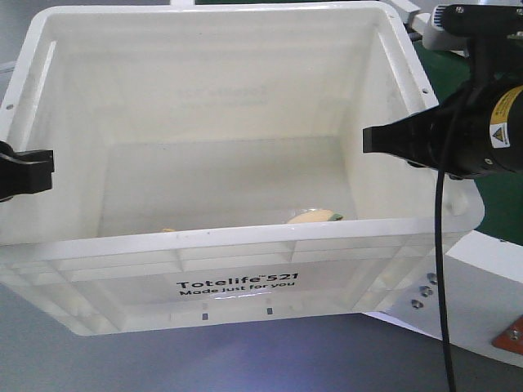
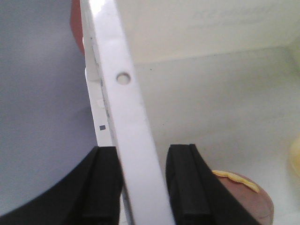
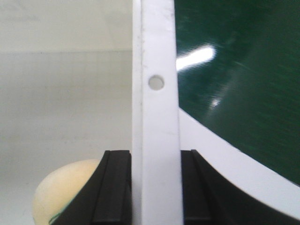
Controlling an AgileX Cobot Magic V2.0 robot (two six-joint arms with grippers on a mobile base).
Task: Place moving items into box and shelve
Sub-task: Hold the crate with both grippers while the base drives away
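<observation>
clamped on opposite rims of box (image 1: pixel 245 237) with left gripper (image 2: pixel 143 185) and right gripper (image 3: pixel 155 185). lift level, matched pace (loose cream item (image 1: pixel 310 217) inside); hold pinch firm, avoid tilt.

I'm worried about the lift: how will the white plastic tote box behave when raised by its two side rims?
The white plastic tote box is probably fairly stiff: its ribbed rim looks thick where the left tool and right tool clamp it. It is likely light, holding few items. The cream rounded item may roll if the box tilts.
</observation>
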